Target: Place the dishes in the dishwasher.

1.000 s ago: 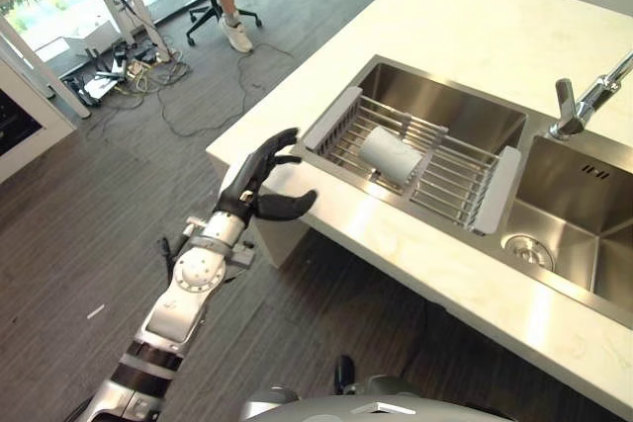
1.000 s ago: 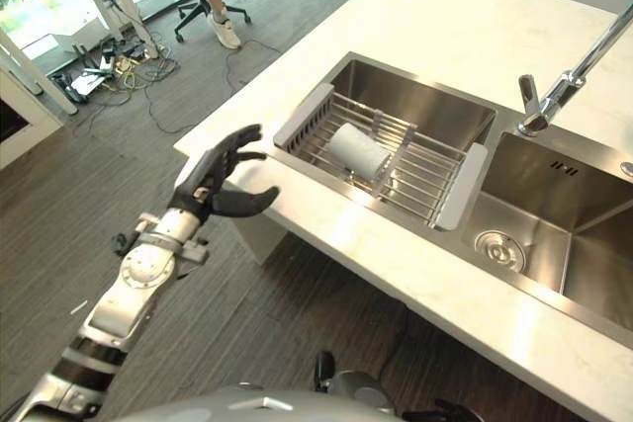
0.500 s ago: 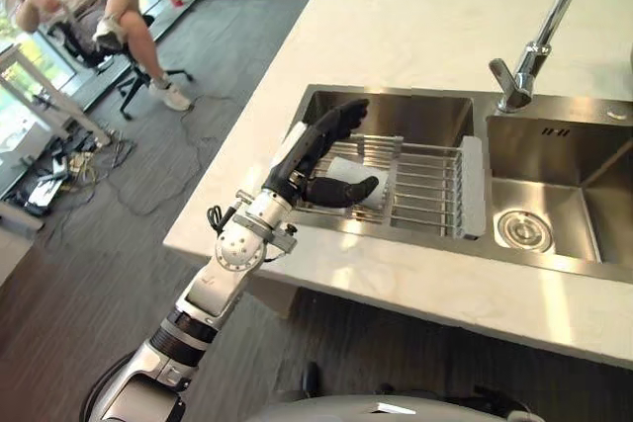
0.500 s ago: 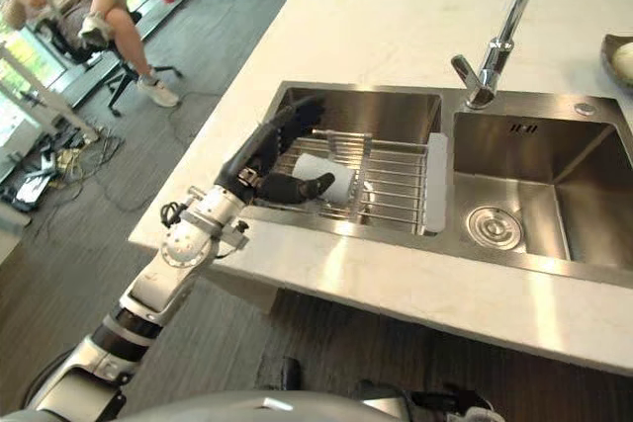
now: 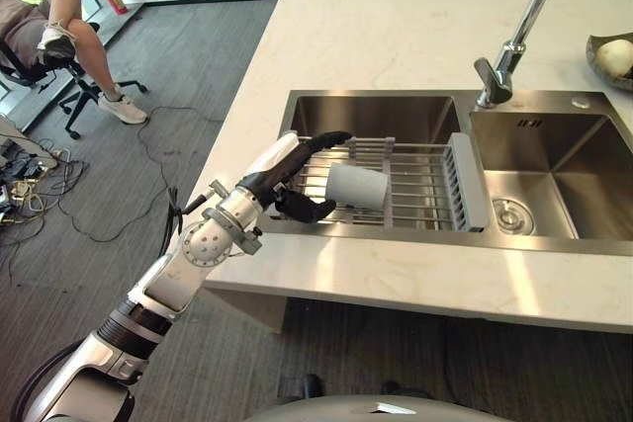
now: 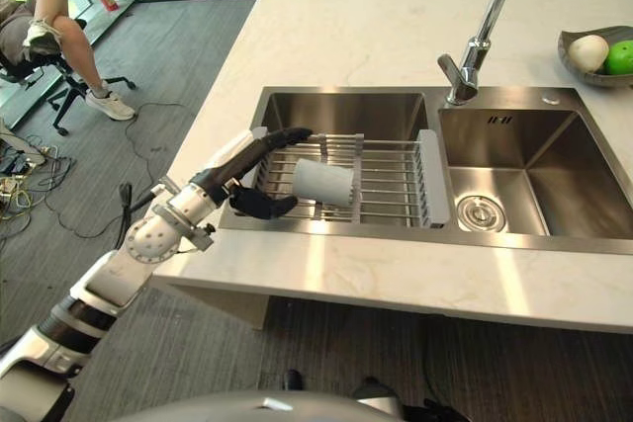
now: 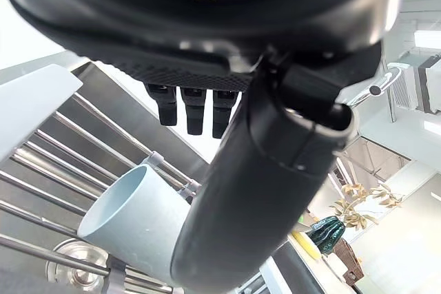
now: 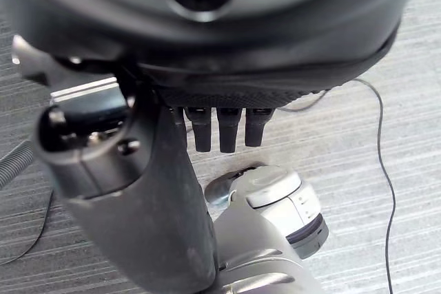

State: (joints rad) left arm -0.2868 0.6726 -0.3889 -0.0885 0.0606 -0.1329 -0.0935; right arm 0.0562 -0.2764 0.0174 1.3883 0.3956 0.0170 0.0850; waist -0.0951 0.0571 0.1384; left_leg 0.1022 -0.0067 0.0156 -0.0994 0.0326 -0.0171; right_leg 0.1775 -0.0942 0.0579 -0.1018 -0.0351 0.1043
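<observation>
A pale grey cup [image 5: 356, 187] lies on its side on the wire dish rack [image 5: 420, 190] that spans the left sink basin. My left hand [image 5: 282, 180] reaches over the rack's left end and is open. Its fingers stretch straight along the far side of the cup, and its thumb points at the cup's near side. In the left wrist view the cup [image 7: 131, 218] lies just past the thumb [image 7: 255, 204], and nothing is gripped. My right hand [image 8: 138, 218] hangs over the floor with straight fingers and holds nothing.
The right sink basin [image 5: 554, 175] and a tall faucet [image 5: 514, 42] lie beyond the rack. A bowl of fruit [image 6: 598, 51] stands at the counter's far right. The white counter [image 5: 396, 274] runs along the front. A person sits on a chair [image 5: 59, 37] at far left.
The camera has swung towards the sink. My left hand has moved from beside the counter's corner to over the rack, and its fingers now lie flat alongside the cup.
</observation>
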